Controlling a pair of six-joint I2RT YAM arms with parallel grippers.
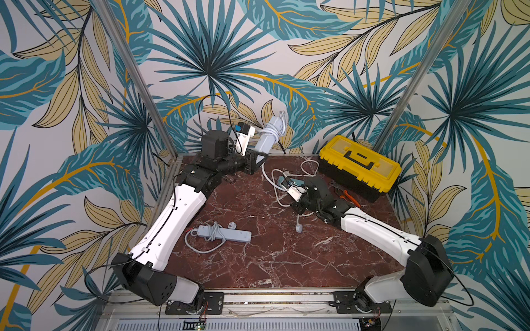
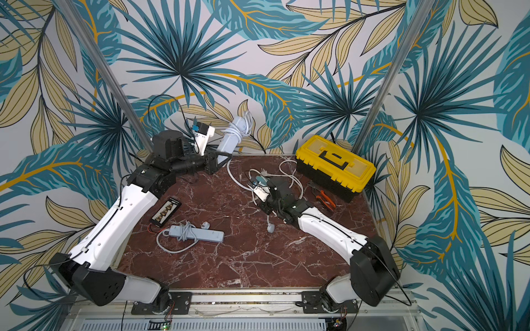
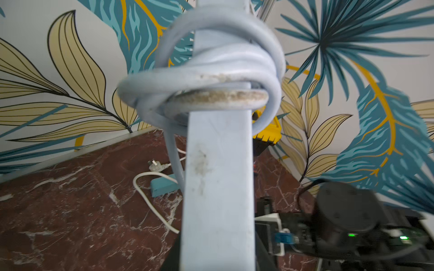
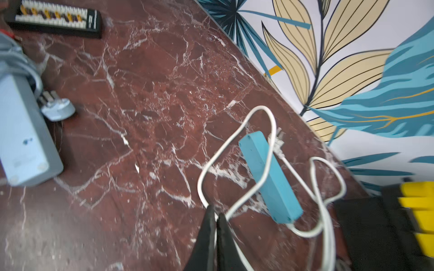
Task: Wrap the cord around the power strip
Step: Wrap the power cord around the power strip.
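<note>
My left gripper (image 1: 258,157) is shut on the lower end of a pale grey power strip (image 1: 269,134), held up tilted at the back of the table. Several turns of its grey cord (image 3: 211,70) circle the strip, and the rest hangs down to the table. My right gripper (image 4: 216,211) is shut well above the table, pinching a white cord (image 4: 234,131) that loops beside a small teal power strip (image 4: 270,176). In both top views this gripper (image 2: 252,186) sits at the teal strip (image 1: 288,181), right of the held one.
Another grey power strip (image 1: 223,233) with its cord bundled round it lies front left. A plug (image 1: 299,228) hangs on its cord below the right gripper. A yellow and black toolbox (image 1: 360,163) stands at the back right with orange pliers (image 1: 348,197) before it. A black patch panel (image 2: 166,212) lies left.
</note>
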